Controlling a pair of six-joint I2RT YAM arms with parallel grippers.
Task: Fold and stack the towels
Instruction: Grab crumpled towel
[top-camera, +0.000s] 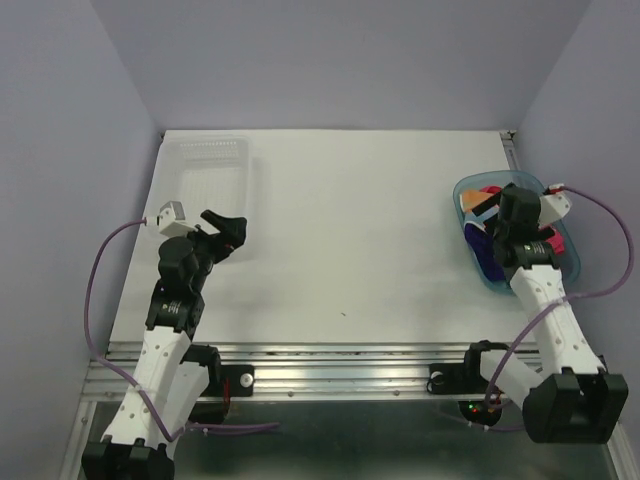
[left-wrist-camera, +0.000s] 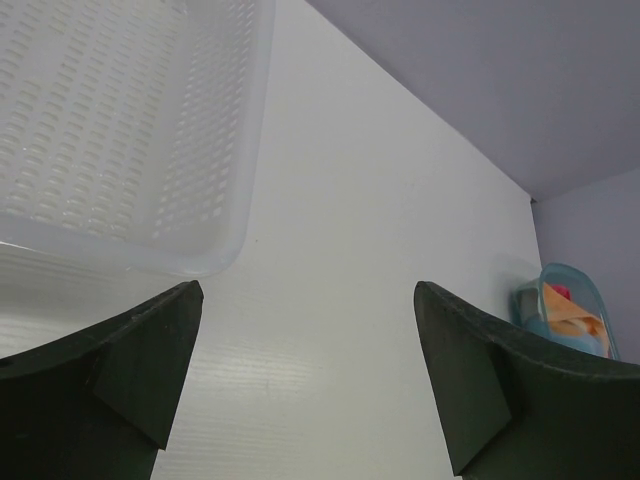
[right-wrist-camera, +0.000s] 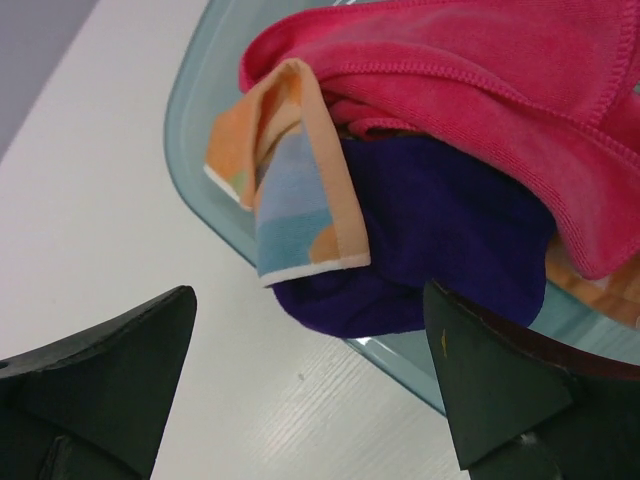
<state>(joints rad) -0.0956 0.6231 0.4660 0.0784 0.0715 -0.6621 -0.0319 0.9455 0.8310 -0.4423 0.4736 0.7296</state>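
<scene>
1. Here, the three towels lie crumpled and unfolded in one heap inside the teal translucent tub (right-wrist-camera: 182, 130), which stands at the far right of the white table (top-camera: 360, 230).
2. Pink-red towel (right-wrist-camera: 480, 70): fleecy pile with a stitched hem. It lies uppermost in the heap, draped across the other two.
3. Orange towel (right-wrist-camera: 290, 170): an orange ground with pale blue patches and a whitish hem. One folded corner juts out over the tub's rim.
4. Dark purple towel (right-wrist-camera: 440, 240): plain deep violet, with no pattern visible. It is wedged under the pink-red towel and touches the orange corner, and its lower bulge pushes over the rim.
5. Right gripper (right-wrist-camera: 308, 300): the jaws are spread wide and grasp nothing. It hovers just above the tub, with the heap framed between its two dark fingers.
6. Left gripper (left-wrist-camera: 305, 320): the jaws are likewise spread wide and grasp nothing. It is poised over bare table just beside the near end of the clear plastic basket (left-wrist-camera: 235, 150).
7. Clear plastic basket: its walls and floor are perforated with rows of small slots. It stands at the far left corner of the table, well apart from the tub.
8. In the left wrist view the tub appears far off at the right edge, with orange and pink-red cloth showing above its rim.
</scene>
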